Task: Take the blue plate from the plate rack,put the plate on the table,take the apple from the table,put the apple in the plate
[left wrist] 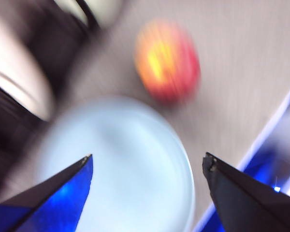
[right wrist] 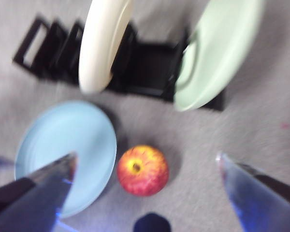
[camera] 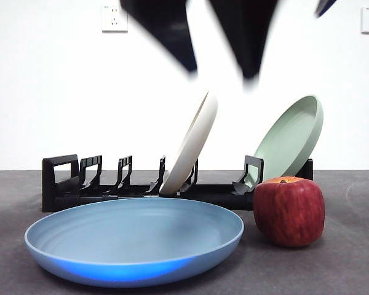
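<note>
The blue plate (camera: pixel 134 241) is lying flat on the table (camera: pixel 344 270), the apple (camera: pixel 289 211) sitting just beside it; both grippers, left (left wrist: pixel 147 166) and right (right wrist: pixel 145 162), are hanging above, jaws spread and empty.

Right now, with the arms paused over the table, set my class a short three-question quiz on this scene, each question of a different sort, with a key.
1. True or false: the blue plate lies flat on the table.
2. Which plates stand in the plate rack? A) cream-white plate and sage-green plate B) blue only C) none
3. Fill in: the apple rests on the ____, beside the blue plate.

Key: 1 true. 2 A. 3 table. Note: the left gripper and right gripper are both open, holding nothing.
</note>
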Controlling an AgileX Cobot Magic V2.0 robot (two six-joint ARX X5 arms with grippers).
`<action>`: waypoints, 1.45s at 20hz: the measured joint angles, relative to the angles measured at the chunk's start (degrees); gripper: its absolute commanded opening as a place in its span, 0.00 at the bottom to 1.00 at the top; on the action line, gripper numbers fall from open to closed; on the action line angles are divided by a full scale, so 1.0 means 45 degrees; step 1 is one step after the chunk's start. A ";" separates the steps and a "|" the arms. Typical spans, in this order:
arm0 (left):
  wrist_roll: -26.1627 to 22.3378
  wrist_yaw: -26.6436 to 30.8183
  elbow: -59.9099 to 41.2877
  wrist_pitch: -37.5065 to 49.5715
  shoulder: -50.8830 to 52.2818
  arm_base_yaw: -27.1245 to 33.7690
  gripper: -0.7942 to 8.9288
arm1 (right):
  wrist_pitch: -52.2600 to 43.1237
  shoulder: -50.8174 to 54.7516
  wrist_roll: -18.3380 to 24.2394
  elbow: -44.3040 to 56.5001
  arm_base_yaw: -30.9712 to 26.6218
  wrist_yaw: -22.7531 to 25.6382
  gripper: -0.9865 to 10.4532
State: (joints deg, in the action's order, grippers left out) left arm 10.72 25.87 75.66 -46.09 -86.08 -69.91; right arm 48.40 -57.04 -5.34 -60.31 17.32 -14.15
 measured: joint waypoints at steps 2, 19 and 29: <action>-0.0005 0.0777 0.0345 0.0063 0.1200 0.0121 0.47 | -0.0005 -0.0777 0.0063 0.0000 0.0714 0.0709 0.55; 0.0000 0.5892 0.0403 -0.1035 0.9248 0.0879 0.47 | -0.1195 -0.8082 0.0194 0.0000 0.3162 0.1846 0.41; 0.0000 0.5940 0.0403 -0.1753 0.9238 0.0879 0.47 | -0.0991 -0.7198 -0.0321 -0.0053 0.3555 0.1821 0.08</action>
State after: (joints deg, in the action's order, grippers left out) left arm 10.72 52.60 77.47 -53.98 -44.51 -65.95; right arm 43.94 -89.43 -6.79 -60.55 33.32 -5.96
